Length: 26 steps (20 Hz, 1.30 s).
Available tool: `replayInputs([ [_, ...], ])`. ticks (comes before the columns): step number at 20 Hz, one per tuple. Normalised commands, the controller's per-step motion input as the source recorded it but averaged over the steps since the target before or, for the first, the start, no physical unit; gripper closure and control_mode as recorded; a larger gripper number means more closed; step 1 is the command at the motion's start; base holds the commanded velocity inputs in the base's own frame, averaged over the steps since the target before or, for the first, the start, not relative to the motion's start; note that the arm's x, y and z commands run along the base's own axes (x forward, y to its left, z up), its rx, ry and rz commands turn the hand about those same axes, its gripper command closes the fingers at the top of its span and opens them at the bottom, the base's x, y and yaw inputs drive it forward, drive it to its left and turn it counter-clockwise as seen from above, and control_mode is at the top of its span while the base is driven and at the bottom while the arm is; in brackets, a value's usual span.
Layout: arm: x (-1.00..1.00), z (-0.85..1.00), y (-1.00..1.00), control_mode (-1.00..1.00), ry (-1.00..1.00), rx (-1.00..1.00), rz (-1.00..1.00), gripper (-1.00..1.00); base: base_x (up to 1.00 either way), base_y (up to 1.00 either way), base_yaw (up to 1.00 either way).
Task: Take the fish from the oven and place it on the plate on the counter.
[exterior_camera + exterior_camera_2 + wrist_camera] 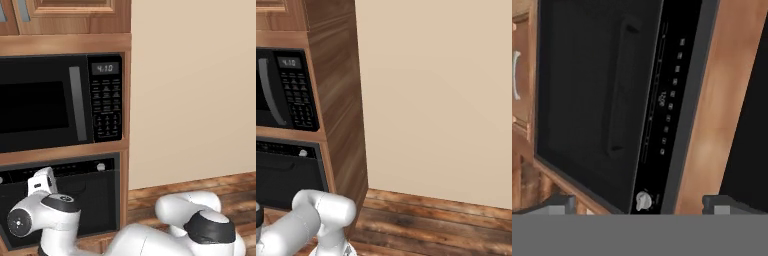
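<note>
The oven (95, 195) is a black built-in unit under the microwave, and its dark glass door is shut. Its control strip carries a round silver knob (101, 166). In the right base view the oven (286, 180) sits at the lower left. The hand view is rolled sideways and faces the oven door (577, 100), with its long dark handle (617, 85) and the knob (643, 200). My gripper (639, 204) is open a short way in front of the door, holding nothing. The fish is hidden. The plate and the counter are out of view.
A black microwave (50, 100) with a keypad sits right above the oven in a tall wooden cabinet column (338, 100). A beige wall (195, 90) and wooden floor (446, 225) lie to the right. A light cabinet with a silver handle (516, 75) borders the oven.
</note>
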Motion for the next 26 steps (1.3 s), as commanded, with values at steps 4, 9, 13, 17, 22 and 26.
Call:
replayInputs([
  [4, 0.06, -0.48, 0.03, -1.00, -0.38, 0.01, 0.00, -1.00, 0.00, 0.00, 0.00],
  [9, 0.29, -0.52, 0.00, -1.00, -0.30, 0.09, 0.00, -1.00, 0.00, 0.00, 0.00],
  [13, 0.43, -0.36, -0.02, -1.00, -0.14, 0.11, 0.00, -1.00, 0.00, 0.00, 0.00],
  [17, 0.54, -0.19, 0.00, -1.00, 0.00, 0.03, 0.03, -1.00, 0.00, 0.00, 0.00],
  [22, 0.30, -0.22, 0.03, -1.00, 0.00, 0.00, 0.02, -1.00, 0.00, 0.00, 0.00],
  [26, 0.01, -0.38, 0.19, -1.00, 0.00, 0.00, 0.00, -1.00, 0.00, 0.00, 0.00],
])
